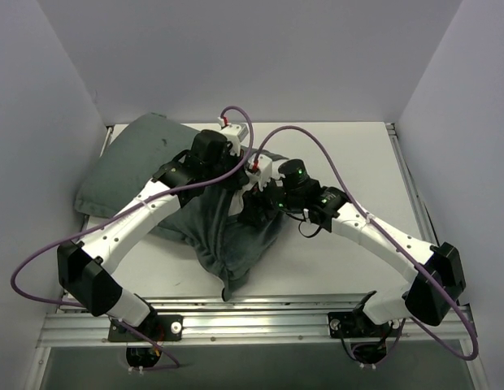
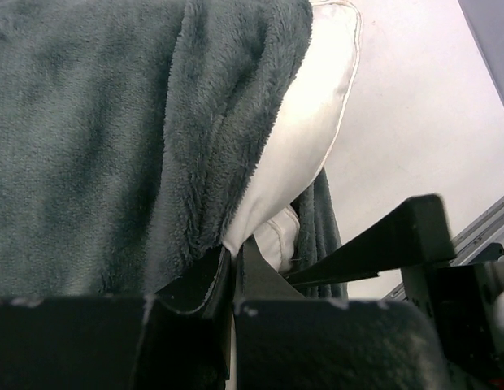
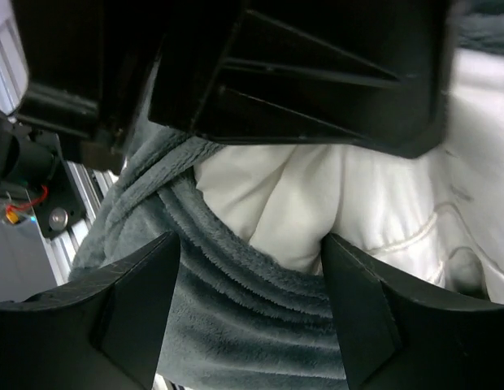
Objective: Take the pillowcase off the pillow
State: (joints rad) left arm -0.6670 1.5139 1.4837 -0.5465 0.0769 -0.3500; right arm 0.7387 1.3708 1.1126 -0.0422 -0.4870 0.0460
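The pillowcase (image 1: 130, 171) shows its plain grey-green face and lies bunched from the table's back left to the front middle. In the left wrist view the pillowcase (image 2: 114, 138) is peeled back from a white pillow (image 2: 309, 138) corner. My left gripper (image 2: 233, 264) is shut on that pillow corner; in the top view the left gripper (image 1: 234, 193) sits over the bunch. My right gripper (image 3: 248, 305) is open, its fingers (image 3: 134, 313) on either side of the pillowcase (image 3: 236, 341) hem, just below the white pillow (image 3: 317, 195). In the top view the right gripper (image 1: 256, 207) is close beside the left one.
The white table (image 1: 341, 154) is walled at the back and both sides. A metal rail (image 1: 260, 313) runs along its front edge. The left gripper's black body (image 3: 301, 73) fills the top of the right wrist view. Purple cables (image 1: 317, 146) loop above both arms.
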